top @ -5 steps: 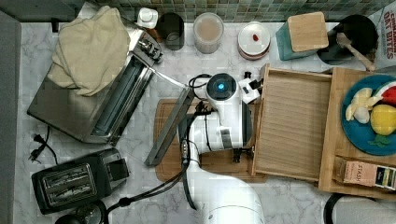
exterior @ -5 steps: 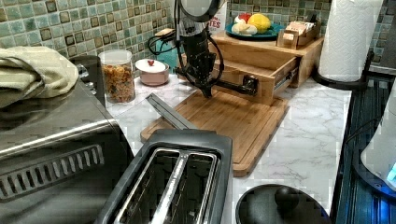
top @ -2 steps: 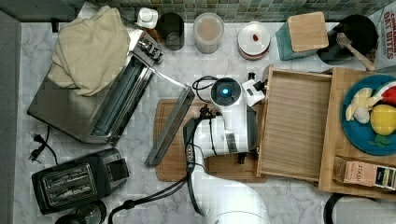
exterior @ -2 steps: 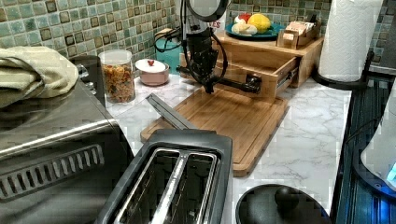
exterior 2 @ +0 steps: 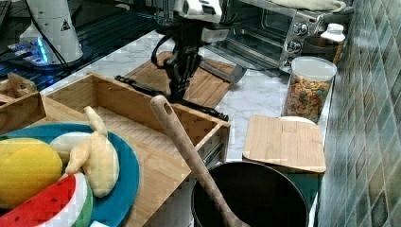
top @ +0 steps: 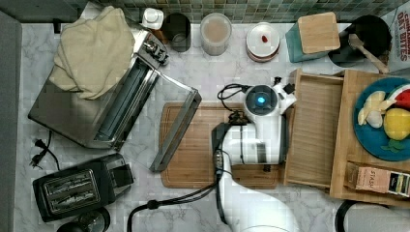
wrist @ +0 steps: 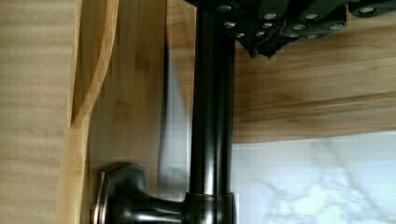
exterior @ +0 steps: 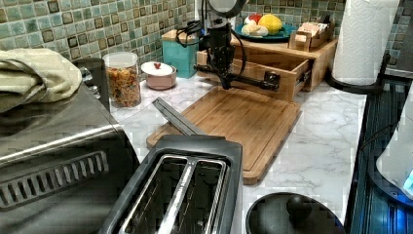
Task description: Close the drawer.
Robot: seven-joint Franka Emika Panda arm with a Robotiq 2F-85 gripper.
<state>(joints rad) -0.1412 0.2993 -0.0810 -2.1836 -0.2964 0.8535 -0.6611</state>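
Observation:
The pale bamboo drawer [top: 314, 130] stands partly pulled out of its bamboo cabinet, its tray empty [exterior 2: 142, 127]. A black bar handle [exterior: 248, 81] [wrist: 212, 116] runs along the drawer's front face [exterior: 287, 85]. My gripper [exterior: 225, 83] [exterior 2: 177, 92] points down at that handle, fingers shut together. In the wrist view the gripper [wrist: 264, 49] sits right beside the bar, on the side away from the drawer front. In the top view the white wrist hides the fingers.
A brown cutting board [top: 193, 145] lies on the marble just in front of the drawer. A toaster oven's open door [top: 176, 128] overhangs the board's left edge in the top view. A teal box with a bamboo lid [top: 314, 34], a black pot with a wooden spoon [exterior 2: 250, 198] and a fruit plate [top: 382, 145] surround the cabinet.
The drawer has slid to the top view's right, further into the cabinet, and my arm moved the same way with the gripper staying at the handle.

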